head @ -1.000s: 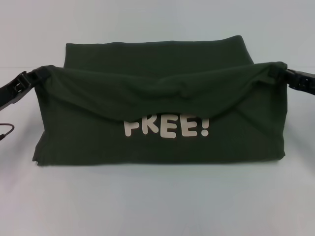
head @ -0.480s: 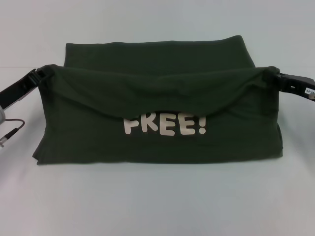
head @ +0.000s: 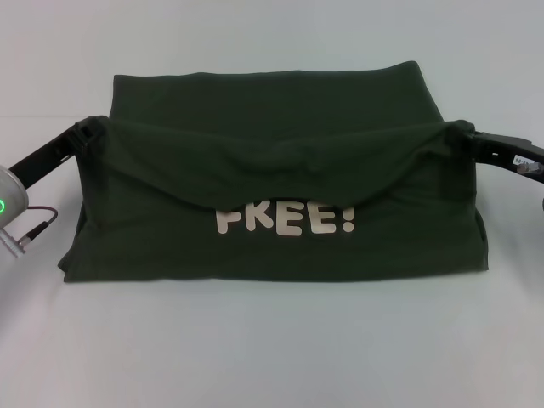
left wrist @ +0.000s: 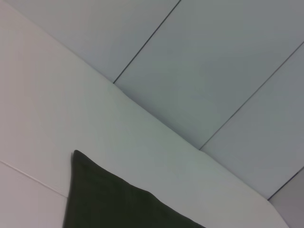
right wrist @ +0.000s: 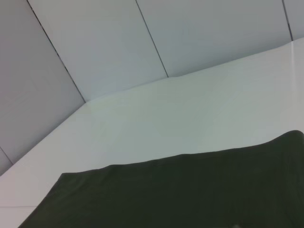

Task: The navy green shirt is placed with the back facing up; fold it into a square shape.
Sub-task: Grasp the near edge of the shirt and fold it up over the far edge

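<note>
Mid-fold: our left hand (head: 87,130) and right hand (head: 463,132) each pinch a navy green shirt (head: 272,246) corner; next, carry the edge over.

Olive shirt (head: 272,170), half-folded, "FREE!" showing

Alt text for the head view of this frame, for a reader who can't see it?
A dark olive-green shirt lies part-folded on a white table, white "FREE!" lettering half covered by a sagging raised fold. The left gripper and right gripper each hold one end of that fold.
</note>
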`<action>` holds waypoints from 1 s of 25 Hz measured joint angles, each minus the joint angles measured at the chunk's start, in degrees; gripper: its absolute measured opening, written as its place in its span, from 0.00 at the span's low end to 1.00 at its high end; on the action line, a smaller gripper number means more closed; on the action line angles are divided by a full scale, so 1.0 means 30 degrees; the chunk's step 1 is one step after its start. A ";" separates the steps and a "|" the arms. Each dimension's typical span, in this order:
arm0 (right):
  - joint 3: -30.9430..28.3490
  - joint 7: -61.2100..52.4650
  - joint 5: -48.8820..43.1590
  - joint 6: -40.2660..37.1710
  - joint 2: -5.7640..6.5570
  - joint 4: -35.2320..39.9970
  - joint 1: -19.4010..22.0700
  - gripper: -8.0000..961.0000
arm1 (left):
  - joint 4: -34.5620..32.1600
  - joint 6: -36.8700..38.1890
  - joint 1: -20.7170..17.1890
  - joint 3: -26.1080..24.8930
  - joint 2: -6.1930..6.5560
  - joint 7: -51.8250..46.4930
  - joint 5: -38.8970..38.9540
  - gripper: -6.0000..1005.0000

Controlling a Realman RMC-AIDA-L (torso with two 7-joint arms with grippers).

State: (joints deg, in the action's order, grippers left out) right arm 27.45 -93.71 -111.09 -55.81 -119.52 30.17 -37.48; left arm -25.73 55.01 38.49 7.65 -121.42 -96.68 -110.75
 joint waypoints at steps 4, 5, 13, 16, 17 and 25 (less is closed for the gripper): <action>0.0022 0.0372 0.0000 0.0498 -0.0032 -0.0329 -0.0241 0.16 | 0.0023 -0.0620 0.0096 0.0002 -0.0198 0.0763 0.0508 0.03; 0.0021 0.0494 0.0002 0.0586 -0.0049 -0.0379 -0.0289 0.16 | 0.0027 -0.0785 0.0105 -0.0001 -0.0292 0.1142 0.0809 0.03; 0.0018 0.0907 0.0003 0.1570 -0.0149 -0.0681 -0.0624 0.16 | 0.0528 -0.1769 0.0331 0.0000 -0.0760 0.4185 0.2533 0.03; 0.0018 0.0980 0.0020 0.1754 -0.0173 -0.0841 -0.0733 0.17 | 0.0722 -0.2022 0.0476 0.0000 -0.0785 0.4277 0.2541 0.03; 0.0019 0.0984 0.0024 0.1800 -0.0175 -0.0909 -0.0772 0.17 | 0.0756 -0.2100 0.0520 0.0001 -0.0794 0.4282 0.2544 0.03; 0.0017 0.0995 0.0818 0.2644 -0.0154 -0.1412 -0.0983 0.17 | 0.1311 -0.3686 0.1016 0.0001 -0.0799 0.4295 0.2523 0.03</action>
State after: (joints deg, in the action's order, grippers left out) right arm 27.51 -90.72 -108.63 -47.88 -119.98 25.93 -40.43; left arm -21.80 43.95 41.54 7.65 -123.82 -83.80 -103.18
